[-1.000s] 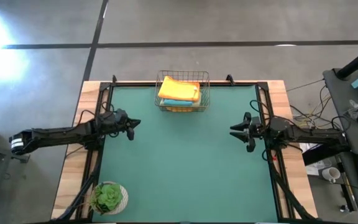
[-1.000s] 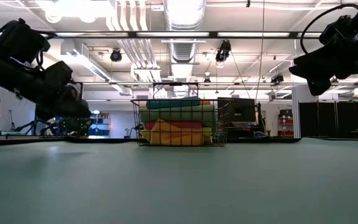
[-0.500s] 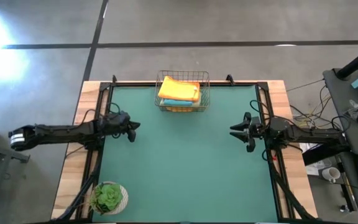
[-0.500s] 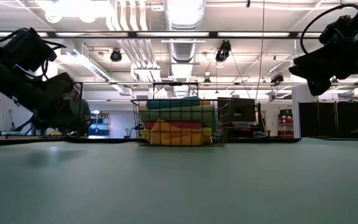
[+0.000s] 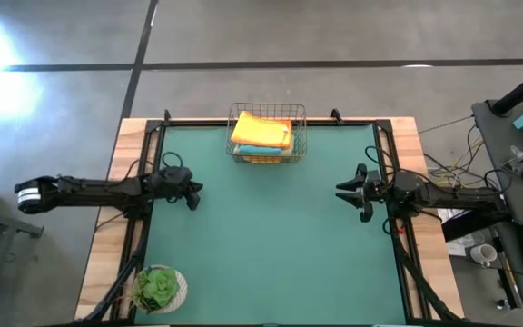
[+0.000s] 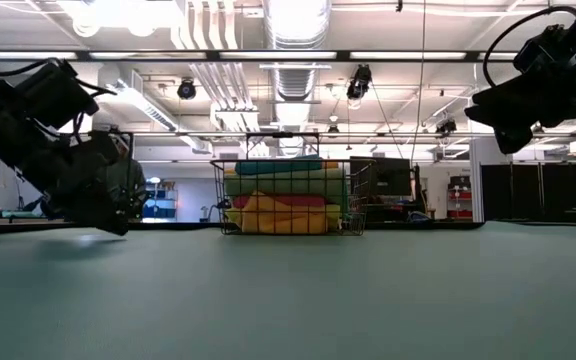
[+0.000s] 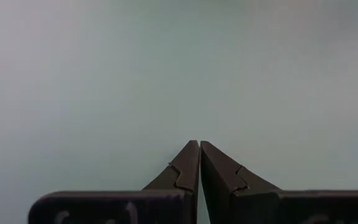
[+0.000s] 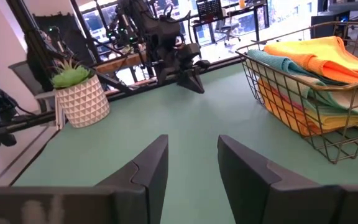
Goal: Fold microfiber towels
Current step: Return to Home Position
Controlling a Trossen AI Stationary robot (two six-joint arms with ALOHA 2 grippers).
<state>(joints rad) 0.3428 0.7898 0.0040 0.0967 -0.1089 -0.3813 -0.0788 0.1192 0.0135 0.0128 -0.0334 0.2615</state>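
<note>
Neatly stacked in wire basket (image 5: 301, 120), microfiber towels (image 5: 261, 133) — orange topmost

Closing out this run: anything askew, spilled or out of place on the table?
Nothing stands out. The folded towels sit stacked inside the wire basket, orange on top. The potted plant stands upright. The left gripper, shut, and the right gripper, open, hold nothing at the sides of the mat.
</note>
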